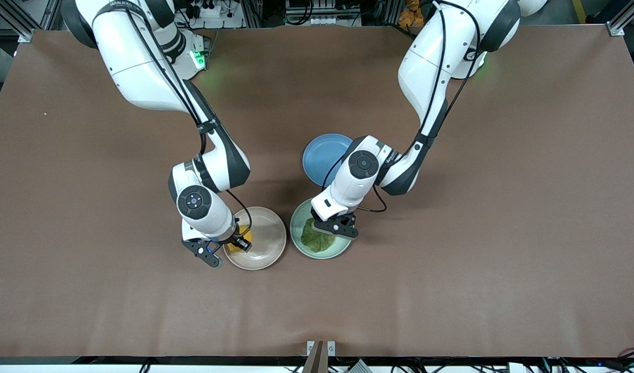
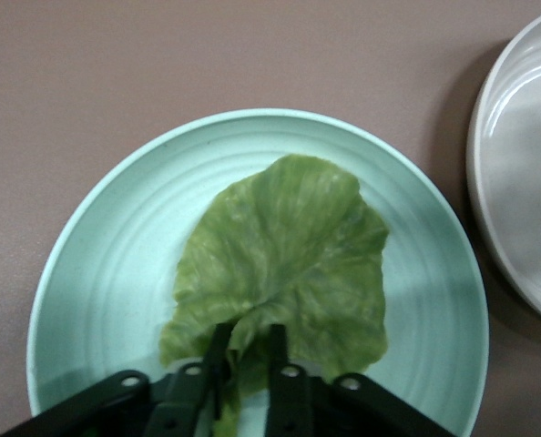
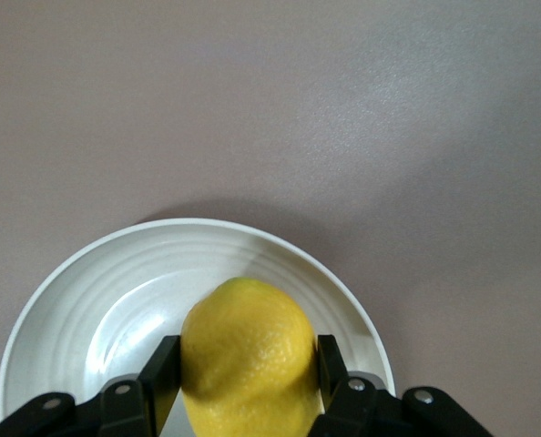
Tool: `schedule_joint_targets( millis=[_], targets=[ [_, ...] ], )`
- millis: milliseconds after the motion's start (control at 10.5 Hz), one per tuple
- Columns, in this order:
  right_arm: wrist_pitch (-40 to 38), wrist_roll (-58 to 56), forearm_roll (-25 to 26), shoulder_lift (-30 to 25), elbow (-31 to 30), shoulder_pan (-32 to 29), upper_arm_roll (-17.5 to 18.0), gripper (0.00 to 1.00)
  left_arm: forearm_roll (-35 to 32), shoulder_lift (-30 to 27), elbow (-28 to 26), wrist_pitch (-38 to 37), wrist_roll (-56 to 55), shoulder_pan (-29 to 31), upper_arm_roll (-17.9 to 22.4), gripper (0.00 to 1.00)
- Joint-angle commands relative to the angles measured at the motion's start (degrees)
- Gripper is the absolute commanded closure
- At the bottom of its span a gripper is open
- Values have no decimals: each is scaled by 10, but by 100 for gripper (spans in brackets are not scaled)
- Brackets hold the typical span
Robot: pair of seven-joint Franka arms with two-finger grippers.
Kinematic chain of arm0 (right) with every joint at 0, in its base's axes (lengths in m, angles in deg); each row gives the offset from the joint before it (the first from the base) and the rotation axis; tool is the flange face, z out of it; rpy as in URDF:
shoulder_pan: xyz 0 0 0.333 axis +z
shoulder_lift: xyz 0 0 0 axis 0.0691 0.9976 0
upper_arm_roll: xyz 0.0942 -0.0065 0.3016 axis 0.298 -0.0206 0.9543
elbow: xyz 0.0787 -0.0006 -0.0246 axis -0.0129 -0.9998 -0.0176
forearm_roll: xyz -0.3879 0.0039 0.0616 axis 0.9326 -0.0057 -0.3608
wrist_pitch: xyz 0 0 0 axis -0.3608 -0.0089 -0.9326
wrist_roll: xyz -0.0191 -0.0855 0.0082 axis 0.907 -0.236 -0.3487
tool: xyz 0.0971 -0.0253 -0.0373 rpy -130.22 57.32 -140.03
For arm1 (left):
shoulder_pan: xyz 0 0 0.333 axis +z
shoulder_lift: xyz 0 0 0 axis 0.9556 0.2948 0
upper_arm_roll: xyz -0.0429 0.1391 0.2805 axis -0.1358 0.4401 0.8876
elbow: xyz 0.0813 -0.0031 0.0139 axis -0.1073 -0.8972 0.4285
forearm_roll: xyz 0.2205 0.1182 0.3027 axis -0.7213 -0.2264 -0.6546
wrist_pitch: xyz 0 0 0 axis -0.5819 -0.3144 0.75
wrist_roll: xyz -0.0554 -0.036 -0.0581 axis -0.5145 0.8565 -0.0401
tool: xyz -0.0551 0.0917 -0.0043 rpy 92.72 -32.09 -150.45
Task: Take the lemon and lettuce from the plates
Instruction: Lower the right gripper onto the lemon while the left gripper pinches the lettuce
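— What sort of place is this?

— A robotics lab. Two white arms stand bolted at the twelve o'clock edge of a brown-covered table [image 1: 529, 207].

— What else shows it?

— Aluminium frame posts [image 1: 620, 18] at the corners, a power strip [image 1: 208, 10] and cable bundles [image 1: 317, 13] along twelve o'clock, more wiring at six.

You have bare bench [image 1: 477, 248] all round the cluster, wide open toward both ends and toward the front camera. The beige plate [image 1: 267, 241] and the green plate [image 1: 297, 228] sit just beside each other, a thin gap between. The blue plate [image 1: 322, 155] lies close by the green one, under the left arm
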Motion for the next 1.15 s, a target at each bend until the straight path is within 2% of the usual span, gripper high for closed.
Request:
schedule_joint_targets(
  millis=[0,95,191,477,859,1050],
  targets=[
    [3,2,3,4,6,0,-1,100,4,6,9,6,-13,-10,10,90],
    [1,0,0,0,8,-4,-1,100,4,6,9,6,-13,-9,10,97],
    [-1,-1,-1,-3,8,-9,0,100,4,5,9,6,-14,-10,10,100],
    [-42,-23,-4,-27,11,-25,5,100,5,3,8,6,-14,-9,10,100],
    [-96,-100,-35,-67,13,-69,17,100,6,-3,8,-13,-14,-5,10,100],
    [-111,-131,-35,-84,13,-83,16,100,4,-14,11,-69,-12,-1,11,100]
  ],
)
